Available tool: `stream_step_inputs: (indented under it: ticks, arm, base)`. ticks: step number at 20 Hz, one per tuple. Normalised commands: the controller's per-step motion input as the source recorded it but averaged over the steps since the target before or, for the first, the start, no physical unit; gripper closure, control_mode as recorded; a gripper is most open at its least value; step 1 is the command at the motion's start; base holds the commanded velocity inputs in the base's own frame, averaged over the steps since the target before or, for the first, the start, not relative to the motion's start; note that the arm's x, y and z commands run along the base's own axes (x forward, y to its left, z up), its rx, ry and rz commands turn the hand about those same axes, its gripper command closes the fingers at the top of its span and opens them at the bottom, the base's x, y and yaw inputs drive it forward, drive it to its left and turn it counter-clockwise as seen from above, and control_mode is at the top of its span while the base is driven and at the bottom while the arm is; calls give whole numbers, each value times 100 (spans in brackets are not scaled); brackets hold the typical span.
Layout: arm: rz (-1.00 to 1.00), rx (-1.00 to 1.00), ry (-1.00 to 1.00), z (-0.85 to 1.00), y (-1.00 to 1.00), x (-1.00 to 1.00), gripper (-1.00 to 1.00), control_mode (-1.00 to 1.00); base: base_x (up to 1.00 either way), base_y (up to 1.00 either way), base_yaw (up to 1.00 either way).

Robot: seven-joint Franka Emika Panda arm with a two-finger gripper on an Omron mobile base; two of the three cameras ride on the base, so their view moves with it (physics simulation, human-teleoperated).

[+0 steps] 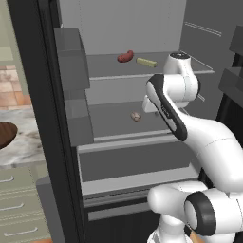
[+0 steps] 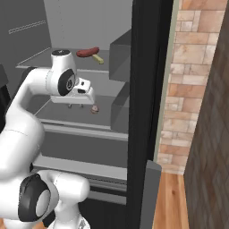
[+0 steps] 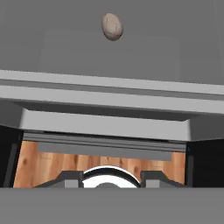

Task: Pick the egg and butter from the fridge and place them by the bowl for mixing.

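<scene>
Inside the open fridge, egg and butter lie unpicked on their shelves, the gripper hovering at the egg's six o'clock, its jaw state unreadable.

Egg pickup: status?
Tool above the middle fridge shelf, nothing between its fingers. Egg lies loose on that shelf, apart from the tool. Butter beside the red sausage one shelf up. Path to egg open.

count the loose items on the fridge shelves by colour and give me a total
Red: 1, the sausage-shaped item on the upper shelf
Pale yellow: 1, the butter beside it
Beige-brown: 1, the egg on the shelf below
Total: 3
</scene>
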Motion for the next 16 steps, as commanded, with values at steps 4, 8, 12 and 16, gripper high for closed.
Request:
stream_step_inputs:
  ticks: [4,8,12,16]
  arm:
    - [0,0,0,-3,0,-10,-100,-100]
    - [0,1,-19,-28,2,-9,-100,-100]
    - [-3,20,-20,-33,7,6,-100,-100]
    - [-6,22,-15,-25,6,16,-100,-100]
  base:
    - [0,0,0]
    - [0,0,0]
    - [0,0,0]
    - [0,0,0]
